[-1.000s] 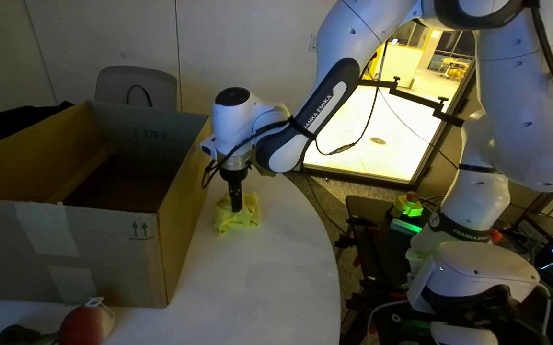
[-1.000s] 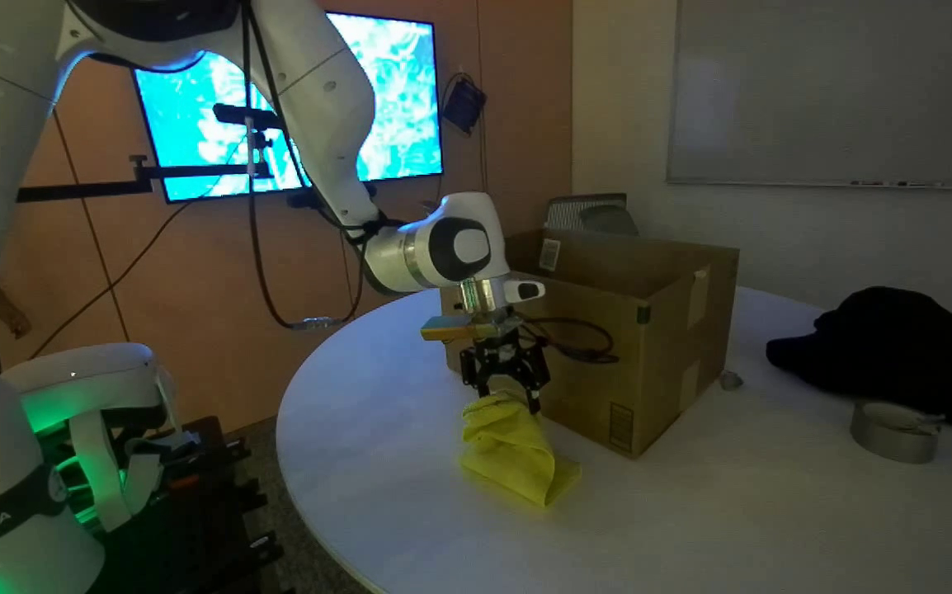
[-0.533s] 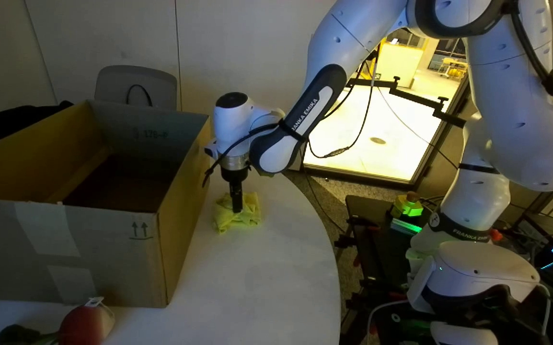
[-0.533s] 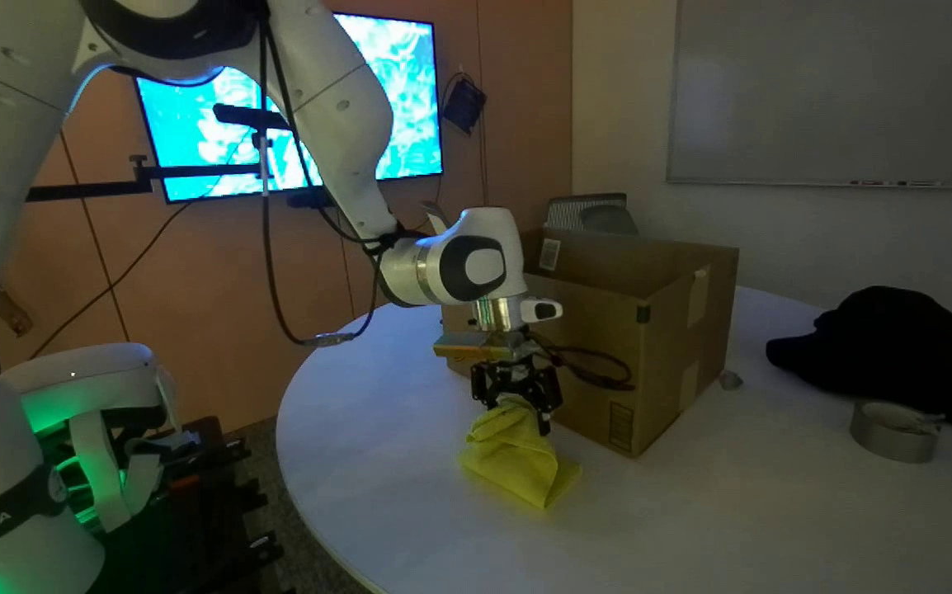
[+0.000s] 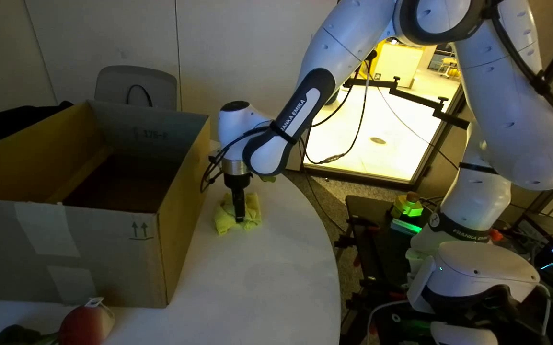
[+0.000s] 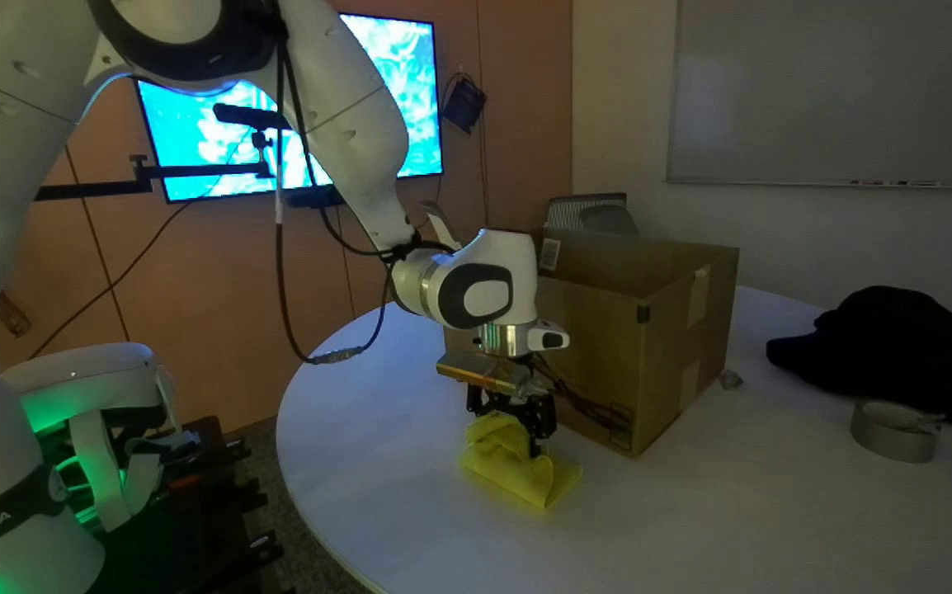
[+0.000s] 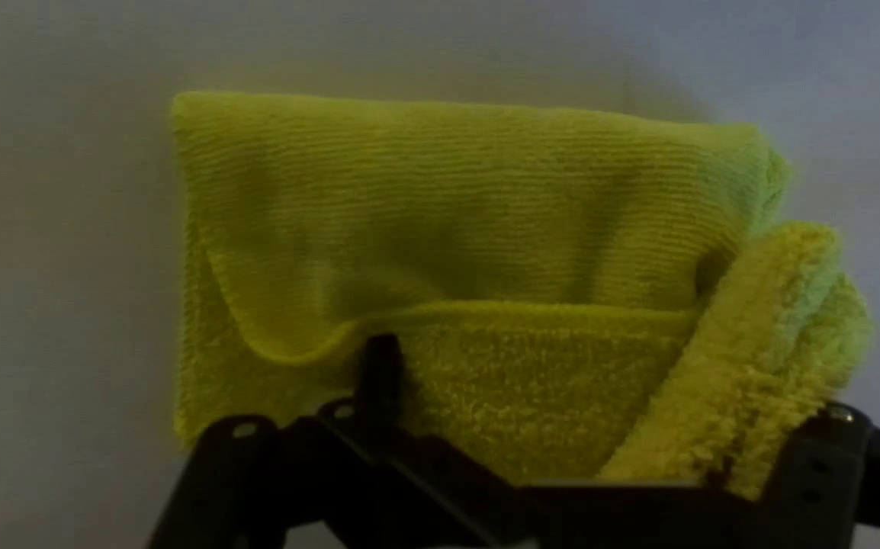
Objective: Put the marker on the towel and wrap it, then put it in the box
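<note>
The yellow towel [image 5: 252,208] lies folded on the white table beside the box, and it also shows in an exterior view [image 6: 517,470]. In the wrist view the towel [image 7: 486,198] has a flap folded over and a thick raised roll at right. The marker is not visible. My gripper [image 6: 509,441] is down at the towel with its fingers wide apart. In the wrist view the gripper [image 7: 573,396] has its left fingertip on the towel near the flap's edge; the right finger is partly hidden behind the raised roll. The open cardboard box [image 5: 104,258] also shows in an exterior view [image 6: 596,355].
The box wall stands close beside the gripper. A red round object [image 5: 85,326] lies in front of the box. A tape roll [image 6: 894,431], black cloth [image 6: 897,355] and small grey piece [image 6: 730,379] are on the table [image 6: 690,528]. The table's curved edge is on the robot's side.
My gripper has moved down onto the towel and shifted slightly, with the wrist tilting a little. The towel and the box have stayed in place.
</note>
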`<state>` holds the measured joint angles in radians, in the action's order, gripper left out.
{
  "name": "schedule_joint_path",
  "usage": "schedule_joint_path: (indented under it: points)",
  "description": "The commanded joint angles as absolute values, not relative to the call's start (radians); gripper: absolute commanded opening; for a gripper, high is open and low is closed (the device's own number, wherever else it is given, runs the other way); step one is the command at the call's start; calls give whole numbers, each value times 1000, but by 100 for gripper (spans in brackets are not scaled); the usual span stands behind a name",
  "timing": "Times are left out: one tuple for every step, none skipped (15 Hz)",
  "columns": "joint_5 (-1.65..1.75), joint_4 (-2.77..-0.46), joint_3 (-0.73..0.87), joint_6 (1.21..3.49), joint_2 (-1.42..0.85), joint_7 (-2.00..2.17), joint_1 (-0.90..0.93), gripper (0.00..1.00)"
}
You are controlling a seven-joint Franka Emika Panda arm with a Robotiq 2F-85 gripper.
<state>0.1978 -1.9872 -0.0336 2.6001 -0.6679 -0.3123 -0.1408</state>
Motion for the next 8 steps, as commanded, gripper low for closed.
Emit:
schedule_joint_path:
  points:
    - [142,-1938,-69,2581,-727,-384,-177,100]
    - [139,-1932,-70,2577,-737,-390,-177,100]
    - [137,-1924,-72,2570,-743,-395,-179,100]
    - [136,-1920,-72,2564,-747,-397,-179,100]
    - [136,-1917,-71,2556,-750,-399,-180,100]
    - [136,-1914,-70,2551,-752,-399,-179,100]
    - [139,-1915,-65,2551,-752,-395,-175,100]
    - [138,-1916,-65,2549,-751,-395,-177,100]
